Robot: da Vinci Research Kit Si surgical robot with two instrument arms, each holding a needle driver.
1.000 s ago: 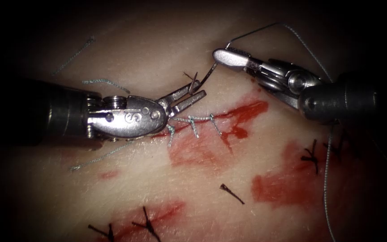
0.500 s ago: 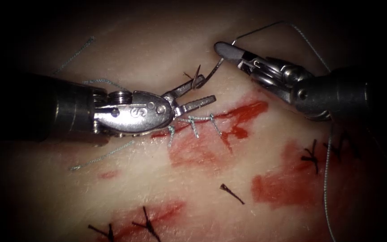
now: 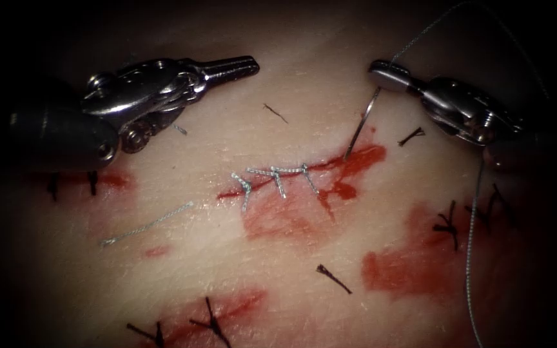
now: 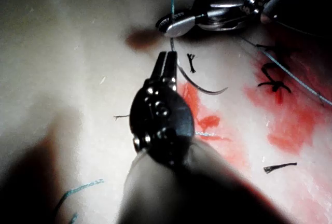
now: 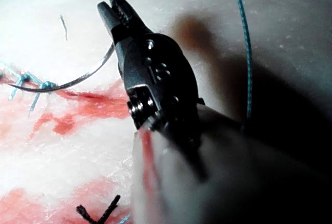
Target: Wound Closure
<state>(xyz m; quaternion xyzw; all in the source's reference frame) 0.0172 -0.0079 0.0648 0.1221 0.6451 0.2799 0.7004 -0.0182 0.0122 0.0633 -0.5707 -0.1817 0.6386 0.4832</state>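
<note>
Steel curved needle (image 3: 359, 132), gripped near its thread end in my closed right driver (image 3: 381, 66), points at the red cut's (image 3: 349, 161) right end; my closed left driver (image 3: 243, 63) holds nothing, parked far-left.

left pincer (image 3: 249, 63) closed, wrist raised (holds nothing) | right pincer (image 3: 376, 66) clamped, angled up-left
</note>
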